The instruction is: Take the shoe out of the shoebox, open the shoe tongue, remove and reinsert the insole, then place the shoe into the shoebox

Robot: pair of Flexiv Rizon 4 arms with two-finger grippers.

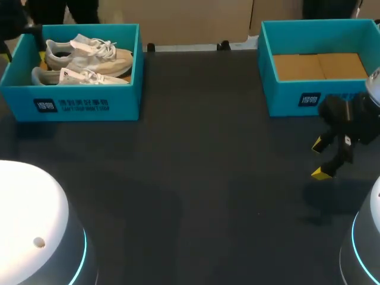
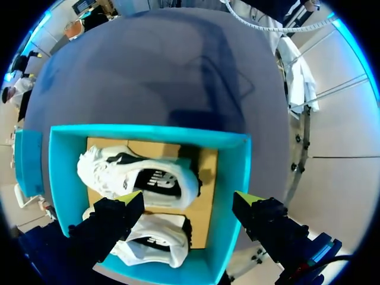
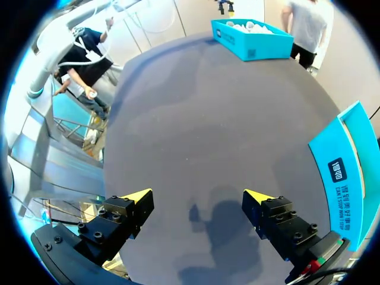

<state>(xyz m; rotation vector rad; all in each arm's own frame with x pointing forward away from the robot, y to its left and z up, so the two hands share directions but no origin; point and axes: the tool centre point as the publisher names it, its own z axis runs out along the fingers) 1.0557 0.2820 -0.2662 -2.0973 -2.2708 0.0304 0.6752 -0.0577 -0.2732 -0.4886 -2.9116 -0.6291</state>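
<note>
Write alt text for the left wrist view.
The open left gripper hangs over a teal shoebox holding two white shoes side by side on its brown cardboard floor. Dark table lies beyond the box.

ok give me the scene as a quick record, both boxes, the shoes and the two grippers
left shoebox: teal, far left of the table, holds the shoes
shoes: two, pale, lying side by side in the left shoebox
right shoebox: teal, far right, only its brown cardboard floor shows
left gripper: open, above the left shoebox, over the shoes, holding nothing
right gripper: open, over the bare table just in front of the right shoebox
task stage: no shoe taken out yet
</note>
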